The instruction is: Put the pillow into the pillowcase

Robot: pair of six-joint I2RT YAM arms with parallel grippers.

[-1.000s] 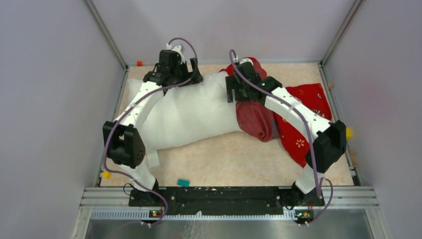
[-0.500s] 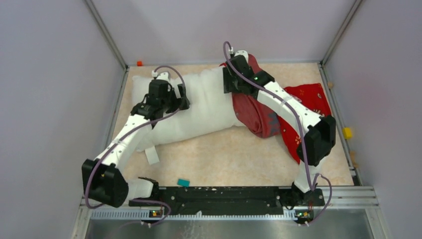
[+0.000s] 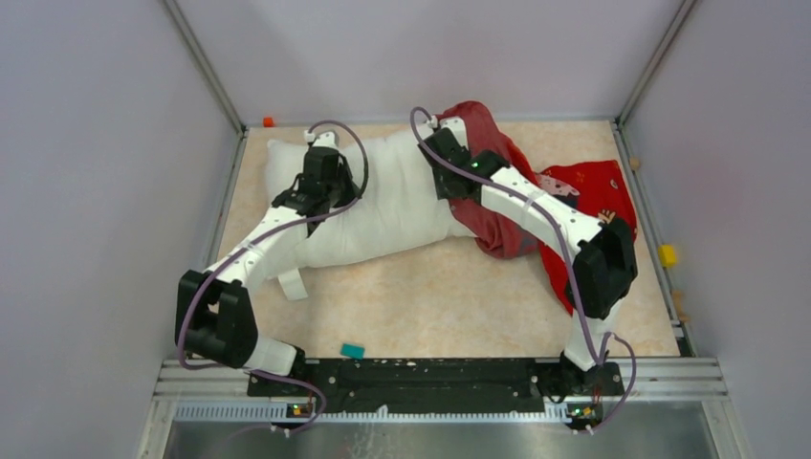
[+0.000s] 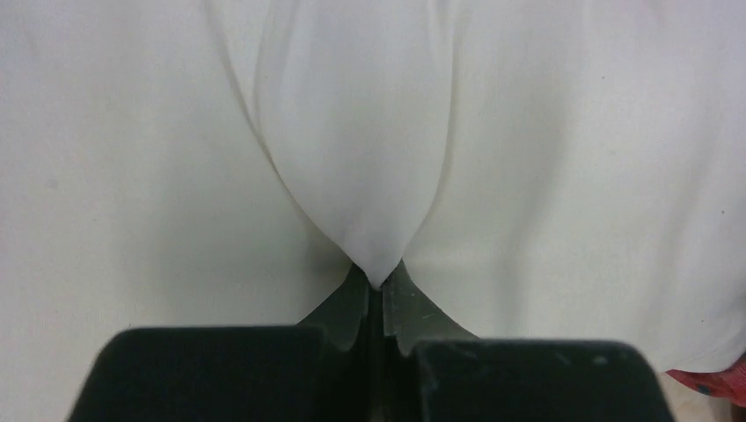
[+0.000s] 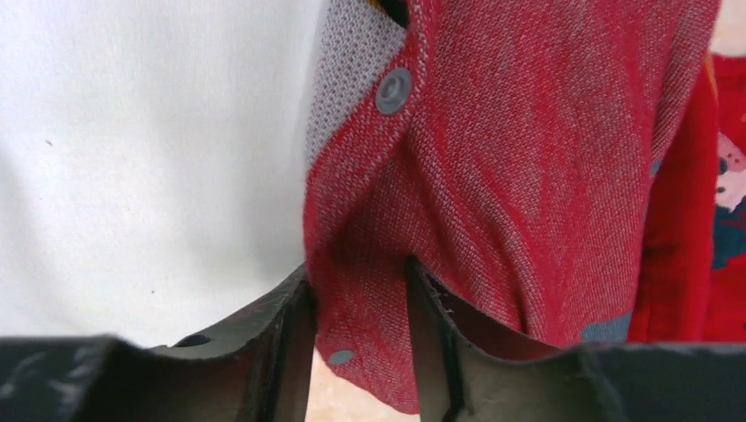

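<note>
The white pillow (image 3: pixel 383 206) lies across the back of the table, and its right end sits inside the mouth of the red pillowcase (image 3: pixel 497 229). My left gripper (image 3: pixel 323 201) rests on the pillow's left half. In the left wrist view it (image 4: pixel 376 281) is shut on a pinched fold of the white pillow (image 4: pixel 352 132). My right gripper (image 3: pixel 448 182) is at the pillowcase's mouth. Its jaws (image 5: pixel 361 272) are closing on the snap-buttoned red hem of the pillowcase (image 5: pixel 528 176) between them, beside the pillow (image 5: pixel 132 132).
A white tag (image 3: pixel 292 284) hangs from the pillow's near left corner. A small teal block (image 3: pixel 353 351) lies by the near edge. An orange block (image 3: pixel 268 121) sits at the back left corner, and a yellow block (image 3: pixel 667 255) lies beyond the right rail. Grey walls enclose the table.
The left gripper moved onto the pillow's left half and shut on its fabric. The right gripper stayed at the pillowcase mouth and its jaws narrowed onto the hem.
</note>
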